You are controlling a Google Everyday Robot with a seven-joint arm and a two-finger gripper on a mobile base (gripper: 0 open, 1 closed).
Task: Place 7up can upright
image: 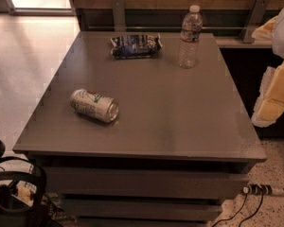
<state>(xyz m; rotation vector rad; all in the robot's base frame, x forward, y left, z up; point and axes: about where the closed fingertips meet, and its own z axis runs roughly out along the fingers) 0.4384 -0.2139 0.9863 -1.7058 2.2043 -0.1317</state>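
Small silvery-white aluminium 7up can (94, 106) with green and red marks lies on its side toward the grey desk's (180, 117) front-left corner; the white and yellow gripper is off at the right, well apart

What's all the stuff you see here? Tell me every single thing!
table: one, grey, centre
7up can: one, silvery-white with green and red, on its side, table's front left
snack bag: one, dark blue, table's back edge
water bottle: one, clear, white cap, upright, right of the bag
power strip: one, pale, floor at lower right
arm: one, white and yellow, right edge
gripper: one, white and yellow, right edge, higher than the tabletop, away from the can
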